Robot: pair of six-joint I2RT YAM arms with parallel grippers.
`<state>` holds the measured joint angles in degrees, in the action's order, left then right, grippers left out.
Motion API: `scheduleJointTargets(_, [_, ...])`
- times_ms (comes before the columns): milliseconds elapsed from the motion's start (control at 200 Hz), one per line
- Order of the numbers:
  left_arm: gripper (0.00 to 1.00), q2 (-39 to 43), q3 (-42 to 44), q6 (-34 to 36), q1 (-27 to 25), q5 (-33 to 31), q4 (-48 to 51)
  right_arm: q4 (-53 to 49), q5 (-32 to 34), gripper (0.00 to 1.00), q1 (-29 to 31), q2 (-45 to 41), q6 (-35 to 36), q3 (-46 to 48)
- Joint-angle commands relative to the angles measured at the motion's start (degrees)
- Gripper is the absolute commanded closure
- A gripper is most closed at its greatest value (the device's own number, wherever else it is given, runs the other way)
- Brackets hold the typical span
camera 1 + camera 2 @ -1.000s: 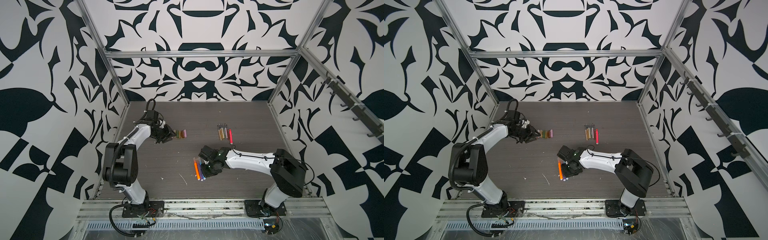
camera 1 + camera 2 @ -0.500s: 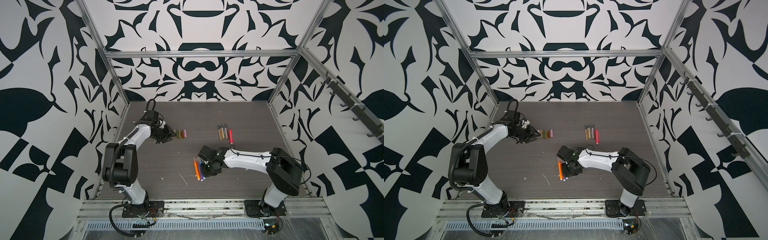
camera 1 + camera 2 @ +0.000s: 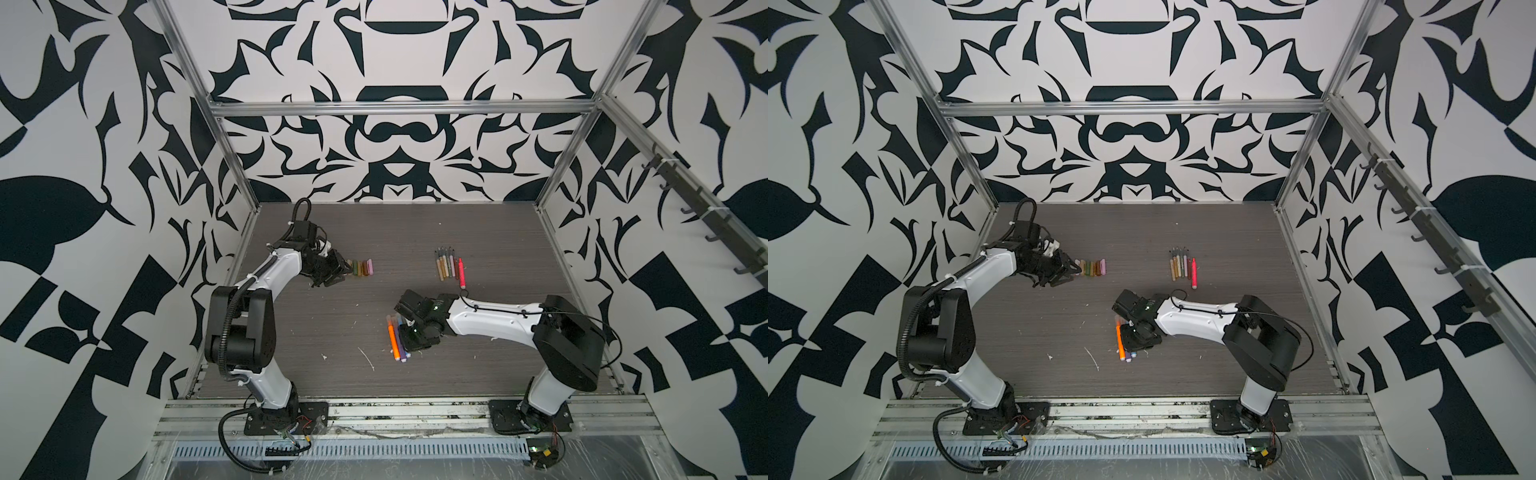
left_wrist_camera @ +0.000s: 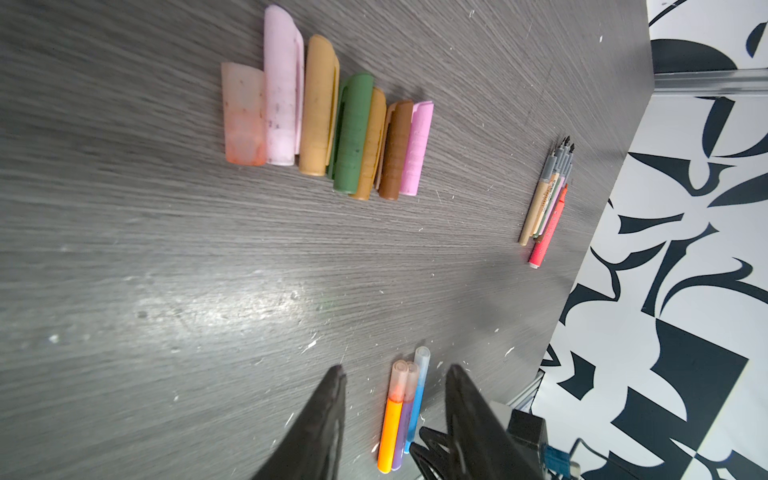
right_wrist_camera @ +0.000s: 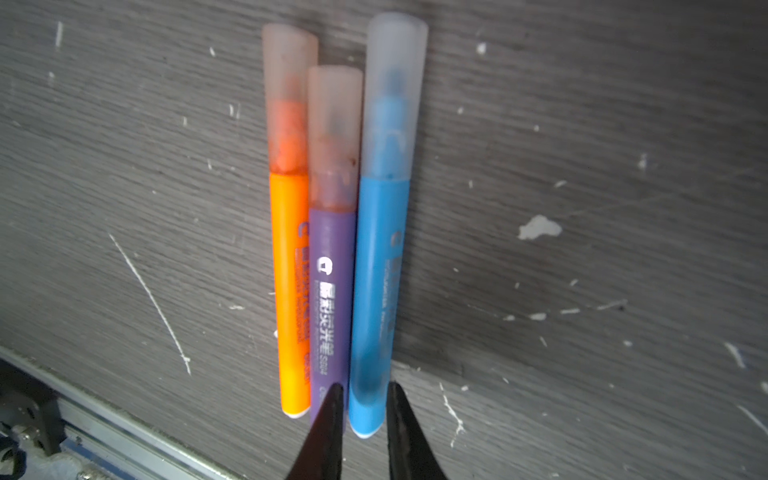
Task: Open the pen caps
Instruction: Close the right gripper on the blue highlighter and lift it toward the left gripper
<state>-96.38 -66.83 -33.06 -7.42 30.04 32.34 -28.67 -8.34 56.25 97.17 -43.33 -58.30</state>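
Note:
Three capped pens lie side by side near the table's front: orange (image 5: 291,270), purple (image 5: 332,282) and blue (image 5: 378,249), each with a translucent cap (image 5: 395,83) on it. My right gripper (image 5: 365,395) is part open around the blue pen's rear end, one finger on each side; both top views show it over the pens (image 3: 409,336) (image 3: 1133,336). A row of loose pen caps (image 3: 361,267) (image 3: 1093,267) (image 4: 332,124) lies at the left. My left gripper (image 3: 338,270) (image 3: 1073,270) (image 4: 397,374) stands open beside that row, holding nothing.
Several uncapped thin pens (image 3: 446,266) (image 3: 1181,266) (image 4: 548,199) lie together at the back right, with a bright pink pen (image 3: 461,272) at their edge. White flecks and a thin white sliver (image 3: 366,357) dot the dark table (image 3: 519,257). Patterned walls close three sides.
The right arm's elbow link has shifted slightly to the left. Both grippers and all the pens stay where they were.

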Motion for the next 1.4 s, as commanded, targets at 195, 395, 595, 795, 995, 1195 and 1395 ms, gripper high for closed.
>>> scheduleJointTargets(195, [0.57,2.12,0.28,0.01,-0.05,1.06,0.62,-4.33,2.41,0.79,0.02,2.23,-1.20,-3.03])
scheduleJointTargets(395, [0.57,2.21,0.38,0.10,-0.05,1.07,0.60,-6.67,4.51,0.80,-0.31,2.33,-1.76,-3.31])
scheduleJointTargets(595, [0.57,1.81,0.22,0.10,-0.05,1.55,0.48,-8.37,4.95,0.78,-0.28,4.30,-2.01,-4.31])
scheduleJointTargets(795, [0.57,1.68,-0.13,0.01,-0.05,1.91,0.58,-12.36,8.01,0.75,-0.29,5.85,-2.37,-5.94])
scheduleJointTargets(995, [0.57,1.43,-0.43,-1.14,-0.05,3.22,-0.21,-12.27,8.38,0.89,-1.26,4.34,-1.68,-5.24])
scheduleJointTargets(1195, [0.56,1.64,-1.15,-3.82,-1.73,4.41,-1.93,-15.46,7.29,1.00,-7.26,-0.13,5.87,-7.72])
scheduleJointTargets(1395, [0.55,-0.60,-5.64,-5.54,-6.52,4.95,-1.84,-19.69,1.53,1.00,-17.30,-4.20,15.74,-14.81])
